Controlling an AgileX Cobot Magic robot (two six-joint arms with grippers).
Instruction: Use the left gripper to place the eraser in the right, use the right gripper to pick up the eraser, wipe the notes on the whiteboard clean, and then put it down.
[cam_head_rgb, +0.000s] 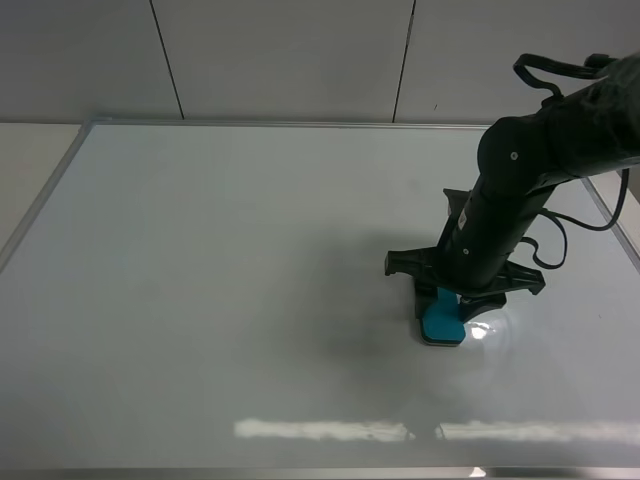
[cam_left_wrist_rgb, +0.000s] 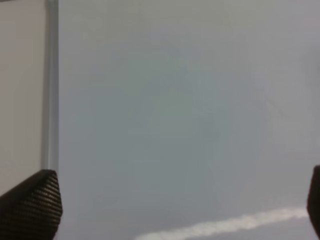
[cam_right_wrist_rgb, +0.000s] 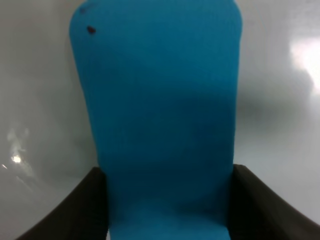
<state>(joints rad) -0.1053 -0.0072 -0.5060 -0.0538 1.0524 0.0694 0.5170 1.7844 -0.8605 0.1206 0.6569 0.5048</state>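
The teal-blue eraser lies flat on the whiteboard, right of centre and toward the front. My right gripper stands over it on its black arm, shut on the eraser. In the right wrist view the eraser fills the frame between the two black fingers, with the board on both sides. No red notes show in any view. My left gripper is open and empty over bare board. It is outside the high view.
The board's silver frame runs along the left, with beige table beyond it. The frame also shows in the left wrist view. A grey panelled wall stands behind. Light glare lies along the board's front.
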